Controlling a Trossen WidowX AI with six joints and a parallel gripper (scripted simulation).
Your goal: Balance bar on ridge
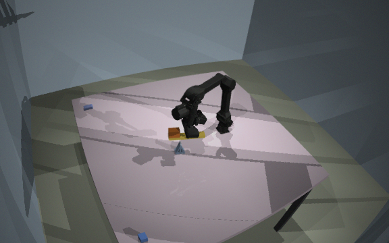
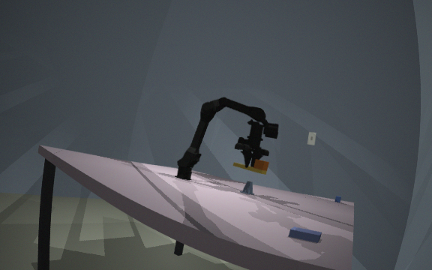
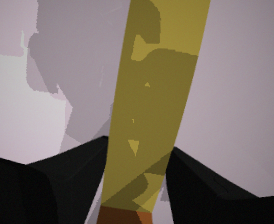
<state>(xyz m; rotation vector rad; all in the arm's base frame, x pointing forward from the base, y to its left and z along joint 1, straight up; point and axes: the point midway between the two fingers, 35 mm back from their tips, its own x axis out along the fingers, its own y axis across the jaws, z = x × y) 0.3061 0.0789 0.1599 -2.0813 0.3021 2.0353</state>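
You have the yellow bar [image 1: 199, 135] [image 2: 241, 166] [image 3: 153, 100] up in the air, off the tabletop [image 1: 215, 189] [image 2: 126, 187] [image 3: 248, 75] and apart from the grey-blue ridge [image 1: 179, 148] [image 2: 248, 187], which stands lower down and near it. Your tool [image 1: 192, 133] [image 2: 250, 165] [image 3: 138, 148] is grasping the bar, with one dark finger at each long side in the wrist view. An orange block [image 1: 173, 132] [image 2: 261, 166] [image 3: 124, 215] sits on top of the bar at one end, just beside your tool; the other end of the bar carries nothing that you can see. The bar slants across the exterior view, but so does the tabletop, so you cannot tell from that whether it is truly level

Around the grip, your black arm [image 1: 226, 98] [image 2: 200, 135] rises from the tabletop, bends over at its top and points the tool down at the bar. The ridge narrows toward its top and stands on the tabletop, well apart from the two blue pieces. You can see the longer blue block [image 1: 88, 107] [image 2: 305, 234] lying near one edge of the tabletop, and the smaller blue block [image 1: 142, 237] [image 2: 337, 199] near another. Beyond the tabletop, a pale plate [image 2: 311, 138] is on the wall behind
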